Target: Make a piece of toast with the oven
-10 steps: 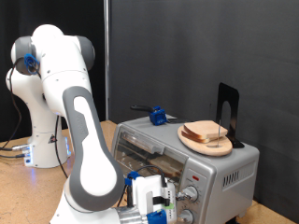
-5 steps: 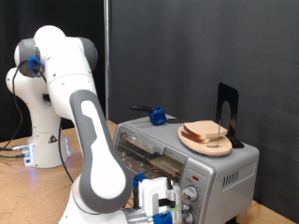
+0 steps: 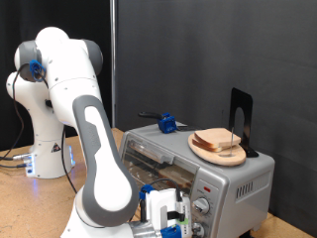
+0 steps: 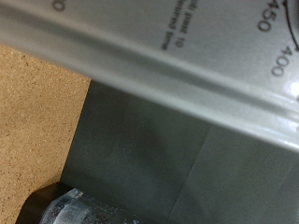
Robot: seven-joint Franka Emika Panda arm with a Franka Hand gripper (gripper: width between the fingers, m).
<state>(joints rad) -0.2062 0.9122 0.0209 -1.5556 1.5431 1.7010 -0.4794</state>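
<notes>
The silver toaster oven (image 3: 238, 183) stands on the table at the exterior view's bottom right. Two pieces of toast (image 3: 216, 140) lie on a round wooden plate (image 3: 202, 151) on top of the oven. My gripper (image 3: 170, 214) is low in front of the oven, right next to its two knobs (image 3: 203, 206). The lower knob is between its fingers. The wrist view is a very close look at the oven's front panel (image 4: 187, 65) with printed temperature numbers 450 and 400. The gripper's fingers do not show clearly there.
A small blue object (image 3: 167, 124) and a black upright bracket (image 3: 241, 117) also sit on the oven's top. The wooden table (image 4: 33, 103) runs under the oven. My white arm base (image 3: 45, 139) stands at the exterior view's left, against a black curtain.
The arm's forearm and gripper shifted slightly to the exterior view's right, closer to the knobs, then stayed still. The toast and plate have not moved.
</notes>
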